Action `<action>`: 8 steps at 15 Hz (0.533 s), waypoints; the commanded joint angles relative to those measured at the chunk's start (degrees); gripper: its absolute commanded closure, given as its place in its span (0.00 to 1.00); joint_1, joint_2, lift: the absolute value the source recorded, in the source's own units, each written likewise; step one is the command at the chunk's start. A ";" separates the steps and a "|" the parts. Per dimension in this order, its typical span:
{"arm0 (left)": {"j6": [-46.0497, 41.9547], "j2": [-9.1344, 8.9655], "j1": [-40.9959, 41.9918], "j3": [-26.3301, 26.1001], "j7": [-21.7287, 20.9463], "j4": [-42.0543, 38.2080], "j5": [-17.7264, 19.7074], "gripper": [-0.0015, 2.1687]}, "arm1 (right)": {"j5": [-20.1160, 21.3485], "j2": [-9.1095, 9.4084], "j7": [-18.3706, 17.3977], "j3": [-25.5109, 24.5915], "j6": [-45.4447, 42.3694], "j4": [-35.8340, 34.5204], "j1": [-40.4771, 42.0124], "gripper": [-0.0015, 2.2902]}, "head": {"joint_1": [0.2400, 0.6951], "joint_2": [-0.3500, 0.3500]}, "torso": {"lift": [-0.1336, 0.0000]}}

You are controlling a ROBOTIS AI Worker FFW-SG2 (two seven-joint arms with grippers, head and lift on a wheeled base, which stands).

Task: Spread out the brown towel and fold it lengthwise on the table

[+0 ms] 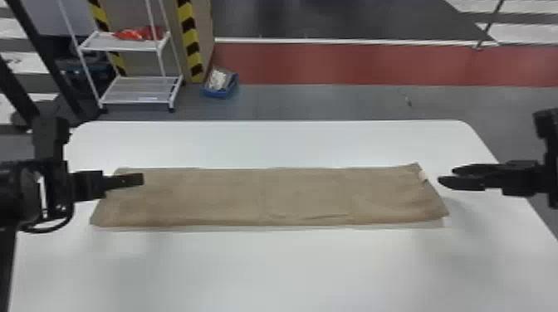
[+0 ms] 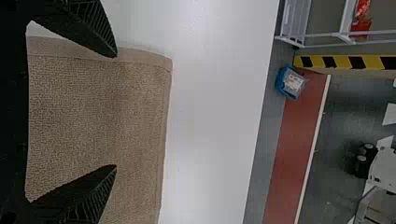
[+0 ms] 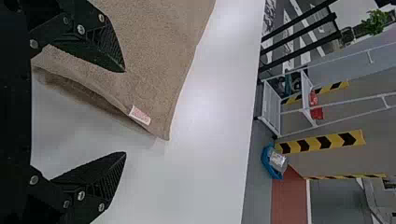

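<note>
A long brown towel [image 1: 249, 197] lies on the white table [image 1: 270, 269], with a small tag [image 1: 423, 176], maybe cloth, by its far right corner.

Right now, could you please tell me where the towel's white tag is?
In the head view, the tag is at the right end of the brown towel, near its far corner, left of the right gripper.

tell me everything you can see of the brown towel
The brown towel looks like textured terry cloth, with a hemmed border and a small white tag with reddish marks near its far right corner. It lies in a long, low strip across the white table, apparently folded lengthwise, a little rumpled along the near edge, its right end slanting. The table supports it; neither gripper holds it.
</note>
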 commanded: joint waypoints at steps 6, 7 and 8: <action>-1.13 0.00 0.10 0.23 0.58 0.12 -0.12 0.02 | -0.37 -0.14 0.19 -0.31 -1.65 0.60 -0.31 0.05 | 1.00 0.50 | 0.07; -1.65 0.00 0.01 0.23 0.58 0.29 -0.12 0.02 | -0.28 -0.23 0.19 -0.31 -1.65 0.77 -0.31 0.05 | 1.00 0.50 | 0.07; -1.83 0.00 0.01 0.23 0.67 0.38 -0.12 0.02 | -0.37 -0.32 0.19 -0.31 -2.00 0.86 -0.31 0.05 | 1.00 0.50 | 0.07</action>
